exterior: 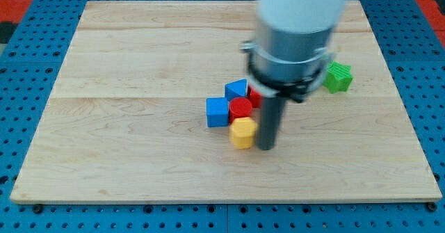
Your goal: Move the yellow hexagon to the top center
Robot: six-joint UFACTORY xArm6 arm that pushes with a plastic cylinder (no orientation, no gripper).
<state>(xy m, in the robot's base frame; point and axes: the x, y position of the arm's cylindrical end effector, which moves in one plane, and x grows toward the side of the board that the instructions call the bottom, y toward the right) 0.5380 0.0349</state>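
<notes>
The yellow hexagon [242, 132] lies below the board's middle, at the bottom of a small cluster. My tip [265, 147] stands right against its right side, touching or nearly touching it. Directly above the yellow hexagon is a red round block [240, 108]. A blue cube [217, 112] sits at the cluster's left and a second blue block [236, 90] at its top. Another red block [254, 97] is partly hidden behind the rod.
A green block [338, 76] lies apart at the view's right, partly behind the arm's wide grey body [295, 31], which hides the upper middle of the wooden board [125, 122]. Blue pegboard surrounds the board.
</notes>
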